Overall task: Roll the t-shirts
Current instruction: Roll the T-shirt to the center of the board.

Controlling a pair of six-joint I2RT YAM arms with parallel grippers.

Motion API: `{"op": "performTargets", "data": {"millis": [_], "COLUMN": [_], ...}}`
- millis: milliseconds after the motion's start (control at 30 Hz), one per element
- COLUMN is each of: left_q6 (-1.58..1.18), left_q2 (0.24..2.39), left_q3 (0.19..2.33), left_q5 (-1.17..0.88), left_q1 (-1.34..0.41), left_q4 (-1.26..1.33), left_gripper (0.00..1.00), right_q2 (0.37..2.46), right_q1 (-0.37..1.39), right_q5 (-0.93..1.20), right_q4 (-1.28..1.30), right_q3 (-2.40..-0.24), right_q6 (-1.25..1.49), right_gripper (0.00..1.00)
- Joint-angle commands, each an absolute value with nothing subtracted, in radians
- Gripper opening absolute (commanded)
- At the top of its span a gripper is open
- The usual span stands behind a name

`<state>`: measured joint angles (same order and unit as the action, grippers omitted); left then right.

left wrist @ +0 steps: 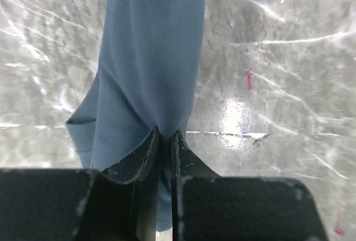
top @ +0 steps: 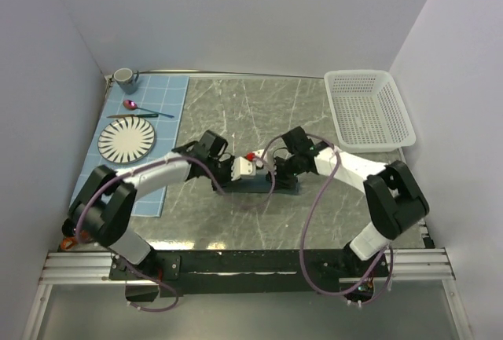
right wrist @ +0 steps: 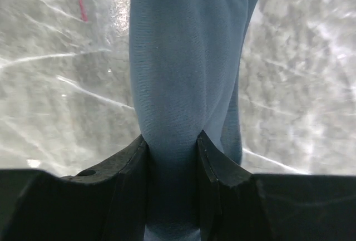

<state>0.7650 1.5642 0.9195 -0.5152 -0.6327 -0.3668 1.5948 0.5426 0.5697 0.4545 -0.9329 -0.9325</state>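
slate-blue t-shirt (top: 259, 186), narrow roll, centre of table (top: 236, 112)

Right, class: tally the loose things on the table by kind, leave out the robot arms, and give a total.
t-shirt: 1
mug: 2
spoon: 1
knife: 1
plate: 1
placemat: 1
basket: 1
Total: 8

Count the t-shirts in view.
1. The t-shirt lies in a narrow roll at the middle of the table, pinched by the left gripper and the right gripper. The arms could hide another.
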Motion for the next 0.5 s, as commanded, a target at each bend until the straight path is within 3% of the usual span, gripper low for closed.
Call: {"op": "performTargets", "data": {"millis": [0,133,367,467], "left_q6": [0.707,0.718,0.934,0.873], "left_q2": [1.733,1.893,2.257,2.313], "left_q3": [1.107,1.296,1.765,1.873], "left_q5": [-0.692,-0.793,-0.893,-0.919], "left_q1": [-0.578,-0.48,-0.436,-0.434], "left_q4": [-0.655,-0.84,-1.346,-1.373], "left_gripper": [0.09,0.11,0.14,0.18], "right_q2": [1.735,1.908,1.996,2.023], "right_q1": [0.508,0.434,0.379,0.361], "right_q5": [0.676,0.738,0.761,0.768], "right_q4": [0.788,0.916,0.992,1.015], "right_q3": [-1.075,-1.248,-1.302,-1.308], "right_q6": [-0.882,-0.854,-0.851,-0.841], "right_gripper": [0.0,0.0,0.01,0.02]}}
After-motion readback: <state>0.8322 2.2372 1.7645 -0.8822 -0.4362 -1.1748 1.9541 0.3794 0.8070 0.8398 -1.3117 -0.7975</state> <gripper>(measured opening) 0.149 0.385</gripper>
